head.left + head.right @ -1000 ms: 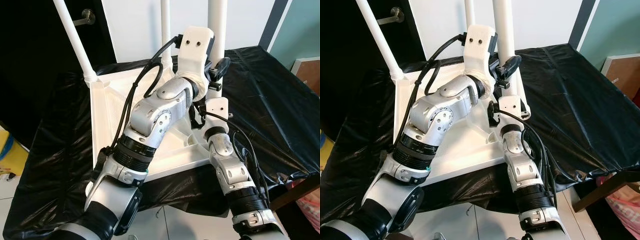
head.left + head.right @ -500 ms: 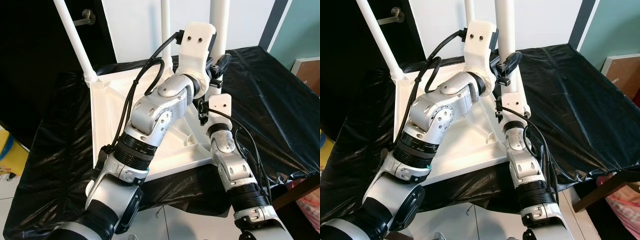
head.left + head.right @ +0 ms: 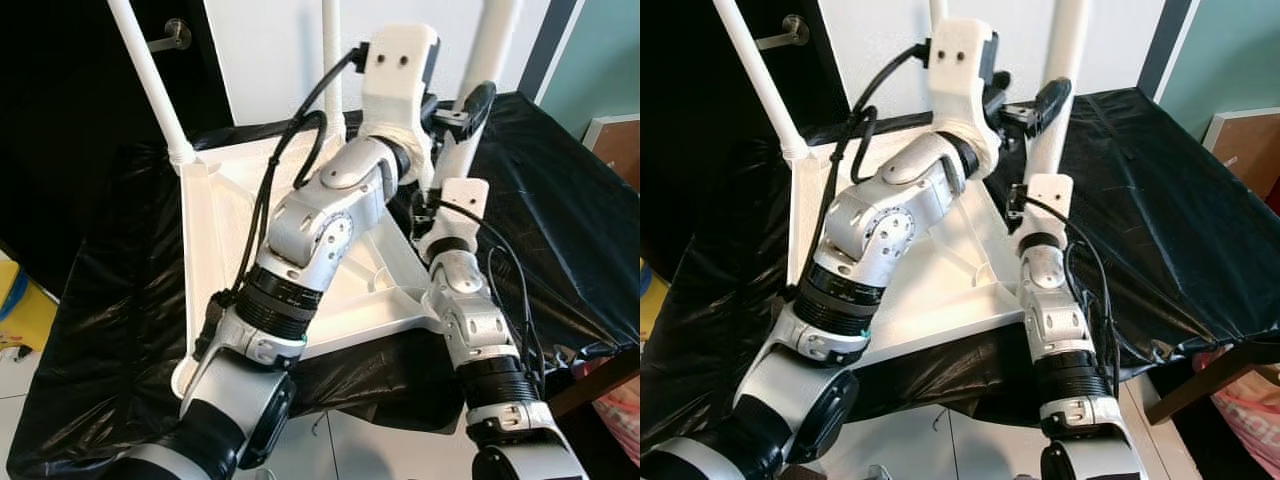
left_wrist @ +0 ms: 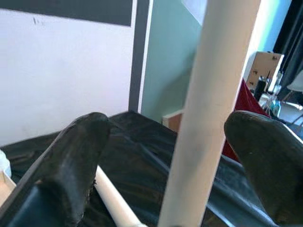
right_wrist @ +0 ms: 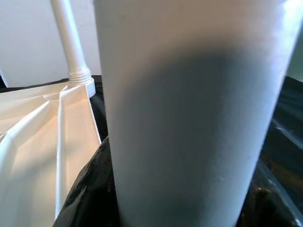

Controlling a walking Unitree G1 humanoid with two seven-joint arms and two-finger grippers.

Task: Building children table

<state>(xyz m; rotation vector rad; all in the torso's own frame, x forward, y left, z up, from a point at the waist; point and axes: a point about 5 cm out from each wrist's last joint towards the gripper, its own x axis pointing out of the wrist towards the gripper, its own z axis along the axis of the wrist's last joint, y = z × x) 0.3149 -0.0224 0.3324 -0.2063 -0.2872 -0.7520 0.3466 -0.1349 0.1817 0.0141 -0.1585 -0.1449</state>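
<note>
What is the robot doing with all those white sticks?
It is building a little table. The white tabletop lies upside down on a black sheet, with two legs already standing up at its corners. Both arms are busy with another white leg, which leans to one side. The left gripper has its fingers around it higher up, and the right gripper works lower down.

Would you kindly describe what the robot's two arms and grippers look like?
Both arms are jointed silver metal with black ribbed collars; the left arm has a tiny green speck by its collar. Each wrist ends in a white plastic housing with two screw holes. Black cables loop alongside. The fingers are thick, rounded and black.
</note>
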